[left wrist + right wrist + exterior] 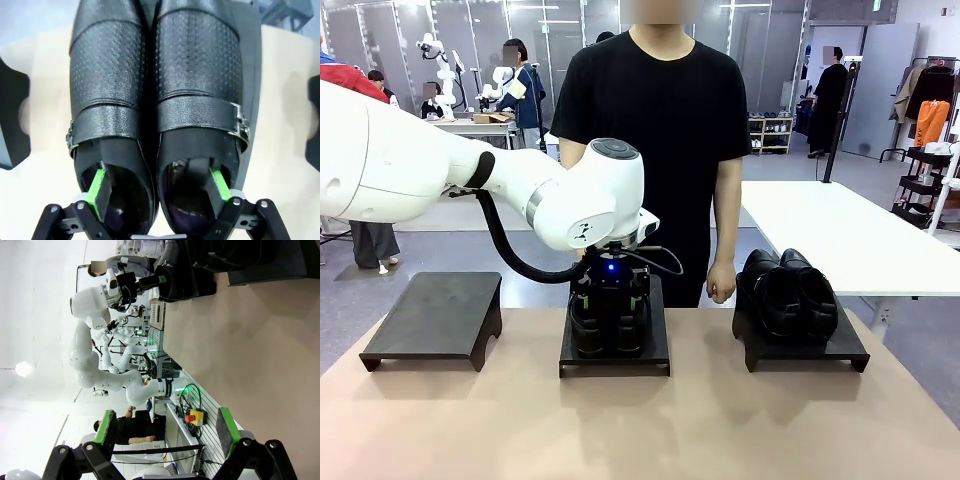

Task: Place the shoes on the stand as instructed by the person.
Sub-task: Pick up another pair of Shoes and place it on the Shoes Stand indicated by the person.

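Glossy black perforated strap shoes [155, 100] on the middle flat black stand [614, 352], left fingers [100, 187] spread wide, one green pad inside each shoe, smooth second pair [788, 290] on the right stand [802, 349], right fingers [111, 427] open over the tan bench [260, 350]

A beige table top [650, 420] is seen in the foreground. Beyond it, on the right, a white table [840, 235] is set on the grey floor. Farther back, a clothes rack [925, 100] is hung with garments (one of them orange), and a low shelf [770, 133] is placed by the far wall. A cardboard box [492, 118] is perhaps resting on a distant workbench, though that part is small. A red button [193, 417] is mounted near some cables.
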`<state>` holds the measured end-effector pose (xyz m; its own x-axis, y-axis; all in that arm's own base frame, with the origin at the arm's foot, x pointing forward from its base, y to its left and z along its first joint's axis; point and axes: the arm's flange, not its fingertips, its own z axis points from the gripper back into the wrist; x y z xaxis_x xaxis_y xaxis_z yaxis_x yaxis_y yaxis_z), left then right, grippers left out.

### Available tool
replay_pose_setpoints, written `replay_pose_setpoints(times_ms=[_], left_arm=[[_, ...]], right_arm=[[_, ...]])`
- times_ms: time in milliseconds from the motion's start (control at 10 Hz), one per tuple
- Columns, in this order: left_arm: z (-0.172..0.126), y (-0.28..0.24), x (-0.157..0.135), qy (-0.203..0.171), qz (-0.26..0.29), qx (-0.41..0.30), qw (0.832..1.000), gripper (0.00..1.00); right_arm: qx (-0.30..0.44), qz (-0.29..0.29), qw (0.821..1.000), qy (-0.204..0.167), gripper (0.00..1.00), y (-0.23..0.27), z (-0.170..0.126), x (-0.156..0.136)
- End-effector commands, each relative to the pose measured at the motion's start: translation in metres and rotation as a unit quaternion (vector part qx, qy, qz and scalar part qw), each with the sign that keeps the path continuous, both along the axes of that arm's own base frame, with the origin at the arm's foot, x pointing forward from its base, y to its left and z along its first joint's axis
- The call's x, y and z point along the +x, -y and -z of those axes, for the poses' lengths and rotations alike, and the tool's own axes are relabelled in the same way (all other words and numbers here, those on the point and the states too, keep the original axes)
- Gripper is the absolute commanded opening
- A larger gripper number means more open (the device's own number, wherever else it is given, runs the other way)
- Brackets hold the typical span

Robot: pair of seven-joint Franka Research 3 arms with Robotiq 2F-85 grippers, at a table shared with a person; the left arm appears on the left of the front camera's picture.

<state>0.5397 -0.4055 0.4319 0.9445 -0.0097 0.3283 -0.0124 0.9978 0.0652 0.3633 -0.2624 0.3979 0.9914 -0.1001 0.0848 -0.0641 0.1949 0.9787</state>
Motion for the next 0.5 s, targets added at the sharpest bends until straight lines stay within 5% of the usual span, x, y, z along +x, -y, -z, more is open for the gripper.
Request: replay_pose_setpoints(times_ms=[0,400], left_arm=[[-0.046,-0.031,-0.011,-0.057,0.028,-0.018,0.998,1.00],[-0.117,-0.131,-0.071,-0.082,0.077,-0.168,0.979,1.00]], right_arm=[[-0.003,-0.004,1.000,0.000,1.00,-0.001,-0.001,-0.004],[-0.003,-0.004,1.000,0.000,1.00,-0.001,-0.001,-0.004]])
